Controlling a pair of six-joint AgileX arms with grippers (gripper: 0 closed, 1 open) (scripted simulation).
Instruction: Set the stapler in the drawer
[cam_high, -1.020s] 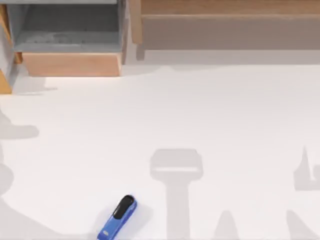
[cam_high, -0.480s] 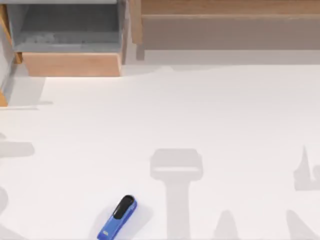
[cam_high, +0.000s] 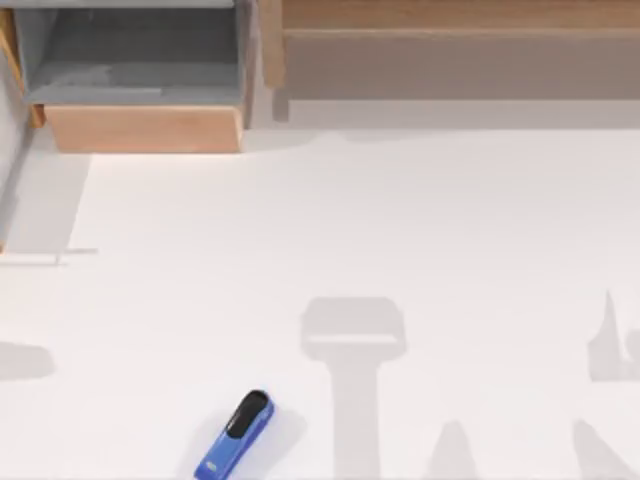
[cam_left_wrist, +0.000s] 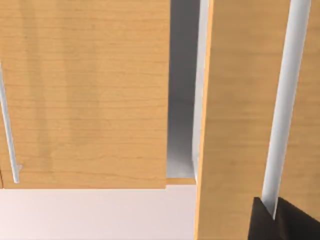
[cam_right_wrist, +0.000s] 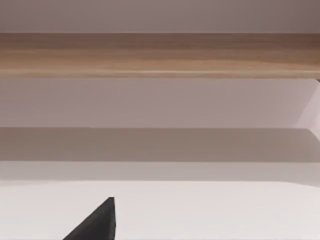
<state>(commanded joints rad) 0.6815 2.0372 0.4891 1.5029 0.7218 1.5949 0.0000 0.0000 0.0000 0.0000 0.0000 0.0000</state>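
Claw on left arm (cam_left_wrist: 282, 220): a dark edge of it showed in the left wrist view, close against tan wooden panels with a grey gap between them; could not tell whether it was wide or narrow. Right claw (cam_right_wrist: 97, 224): a dark tip low in the right wrist view, facing the long wooden shelf (cam_right_wrist: 160, 55); opening likewise could not be told. The left claw had its fingers on the pale bar handle of a tan panel; the right held nothing that could be seen. Stapler (cam_high: 235, 435) lay on the desk (cam_high: 450, 220) at the near edge, left of centre, set diagonally with its rounded black end toward the far right, well apart from the drawer (cam_high: 145, 128). Drawer stood open at the far left corner, grey floor exposed. Judgement: opening looked still under way and the pick-up not yet begun, so the step in hand was the pull on the handle. The move after that called for a claw lowered over the stapler, turned to close across its narrow body. Desk between stapler and drawer was bare; the tan front panel would need clearing from above, and the shelf beside the drawer was not the target.
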